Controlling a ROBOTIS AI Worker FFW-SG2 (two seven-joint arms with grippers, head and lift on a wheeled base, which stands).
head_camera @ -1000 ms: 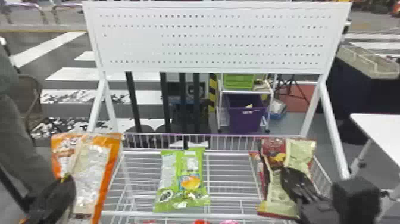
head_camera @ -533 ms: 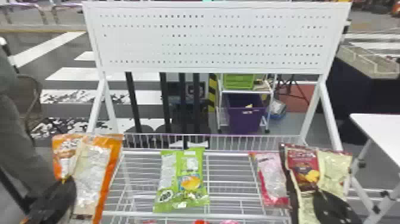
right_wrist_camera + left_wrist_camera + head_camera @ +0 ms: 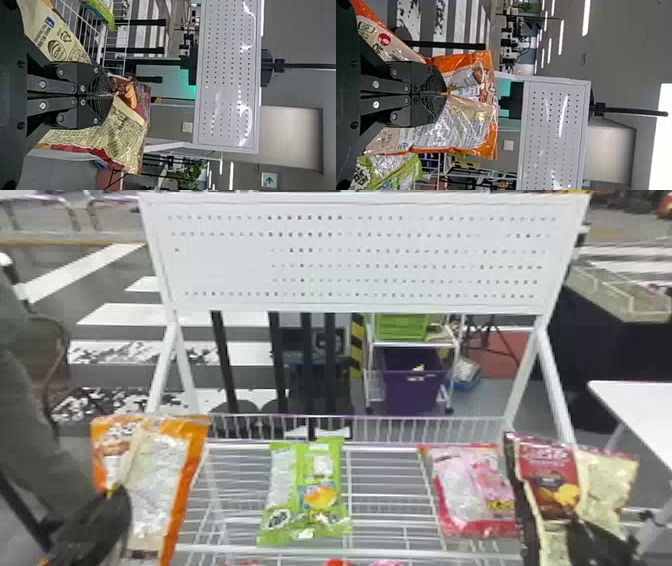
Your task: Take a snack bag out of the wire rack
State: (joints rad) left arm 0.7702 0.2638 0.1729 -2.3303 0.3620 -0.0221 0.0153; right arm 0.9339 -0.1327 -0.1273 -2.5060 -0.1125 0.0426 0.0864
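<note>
At the left end of the wire rack (image 3: 385, 549), my left gripper (image 3: 117, 495) is shut on an orange snack bag (image 3: 155, 490); in the left wrist view the gripper (image 3: 447, 94) pinches the middle of the orange bag (image 3: 466, 126). Off the rack's right side, my right gripper (image 3: 575, 530) holds a dark red and cream snack bag (image 3: 550, 480). The right wrist view has that gripper (image 3: 113, 95) closed on the red and cream bag (image 3: 126, 134). A green bag (image 3: 320, 495) lies mid-rack, and a pink bag (image 3: 470, 490) rests near its right side.
A white perforated board (image 3: 360, 255) stands above the rack on slanted white posts (image 3: 555, 390). Red and pink packages (image 3: 337, 562) show at the bottom edge. A white table (image 3: 645, 415) stands to the right, and a purple bin (image 3: 412, 385) is behind the rack.
My right gripper has carried the red and cream bag rightward, away from over the pink bag, which is now uncovered. The left gripper and orange bag have hardly moved.
</note>
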